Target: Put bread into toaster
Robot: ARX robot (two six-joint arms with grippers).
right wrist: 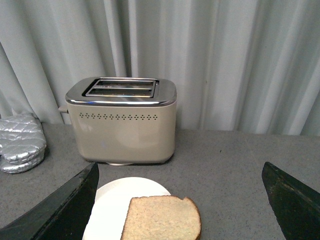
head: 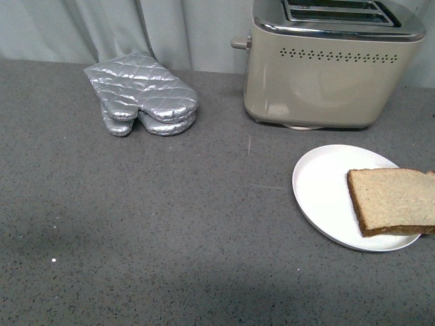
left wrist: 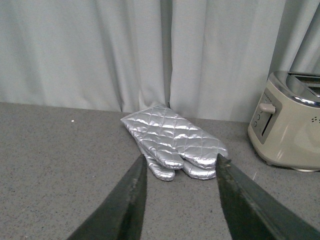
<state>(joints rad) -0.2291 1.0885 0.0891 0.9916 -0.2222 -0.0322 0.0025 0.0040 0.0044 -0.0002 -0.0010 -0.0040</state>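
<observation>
The bread [head: 394, 200] is a light-brown slice with a darker crust, lying flat on a round white plate [head: 323, 187] at the front right. The beige toaster [head: 326, 64] with chrome top and two slots stands behind the plate. In the right wrist view the bread [right wrist: 162, 218] lies between and below my wide-open right gripper [right wrist: 180, 172], with the toaster [right wrist: 122, 120] beyond. My left gripper [left wrist: 181, 162] is half open and empty, facing the silver mitt; the toaster [left wrist: 290, 122] shows at its side. Neither arm appears in the front view.
A silver quilted oven mitt [head: 143, 95] lies at the back left of the grey counter [head: 136, 238], and shows in the left wrist view [left wrist: 172, 142]. A pale curtain [head: 136, 27] hangs behind the counter.
</observation>
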